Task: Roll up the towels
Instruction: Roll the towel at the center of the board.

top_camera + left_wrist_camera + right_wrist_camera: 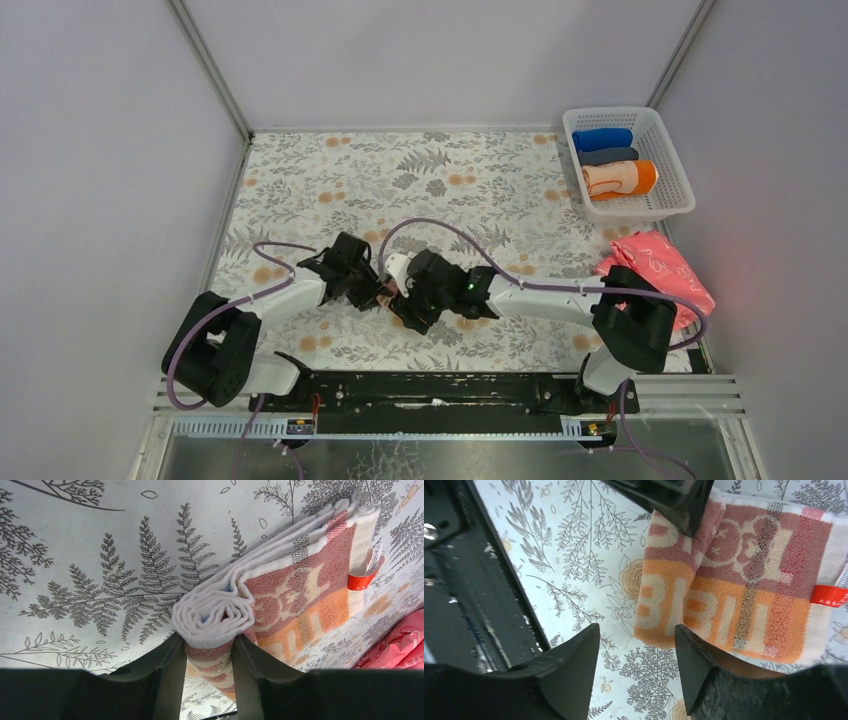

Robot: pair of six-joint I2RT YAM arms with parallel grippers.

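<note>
The dusty-red and orange towel with cream lettering (300, 595) lies on the floral table, partly rolled from one end. My left gripper (207, 647) is shut on that rolled end (215, 615), which sits between its fingers. In the right wrist view the towel (744, 595) lies flat with a red tag, and my right gripper (636, 632) is open and empty just beside its near edge. In the top view both grippers, left (372, 290) and right (405, 300), meet mid-table and hide most of the towel (396, 270). The orange-bordered towel (620, 178) lies rolled in the basket.
A white basket (670, 205) at the back right also holds a blue roll (603, 139) and a dark grey roll (608, 156). A pink cloth (655, 268) lies at the right edge by the right arm. The black rail (484, 590) runs close to the right gripper.
</note>
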